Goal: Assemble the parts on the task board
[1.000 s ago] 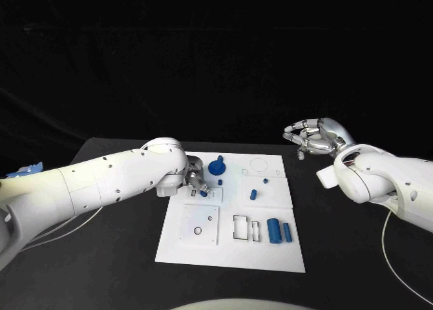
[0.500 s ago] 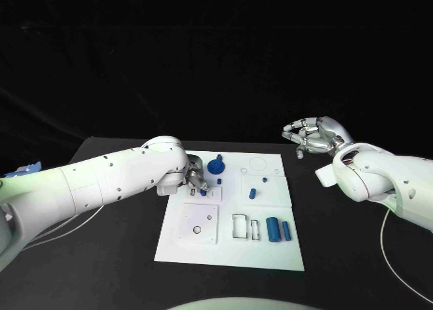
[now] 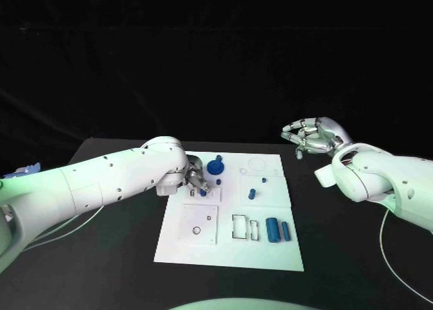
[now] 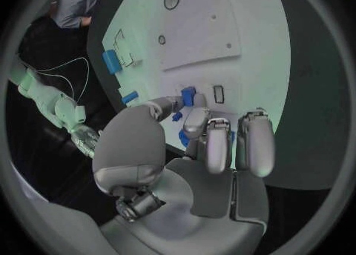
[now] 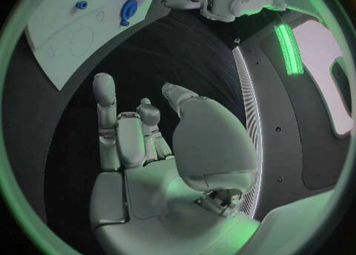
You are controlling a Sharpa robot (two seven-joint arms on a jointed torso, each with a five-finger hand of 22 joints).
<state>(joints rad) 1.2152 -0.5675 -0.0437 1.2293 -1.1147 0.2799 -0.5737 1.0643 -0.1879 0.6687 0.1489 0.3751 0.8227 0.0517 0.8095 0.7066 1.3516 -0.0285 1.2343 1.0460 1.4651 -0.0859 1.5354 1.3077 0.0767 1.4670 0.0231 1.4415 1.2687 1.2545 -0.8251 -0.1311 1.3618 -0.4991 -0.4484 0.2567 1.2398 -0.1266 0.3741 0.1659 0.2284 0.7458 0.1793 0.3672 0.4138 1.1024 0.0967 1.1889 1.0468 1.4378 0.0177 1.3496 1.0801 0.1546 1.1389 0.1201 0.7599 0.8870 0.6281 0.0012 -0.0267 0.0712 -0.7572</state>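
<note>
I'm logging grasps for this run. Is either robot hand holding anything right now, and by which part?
The left robot hand pinches a small blue part over the task board; which end, I can't tell. The right robot hand holds nothing.

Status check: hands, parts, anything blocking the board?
Left hand pinching a small blue part over the task board. Right hand raised off the board's far right corner, fingers curled, holding nothing. Nothing in the way.

Head cam sits up high, looking down at the desk (image 3: 105,258) with the task board (image 3: 231,210) mid-frame. Each wrist cam rides right behind its own hand, super close. All three catch the task board: upper middle in the left wrist view, upper left in the right.
</note>
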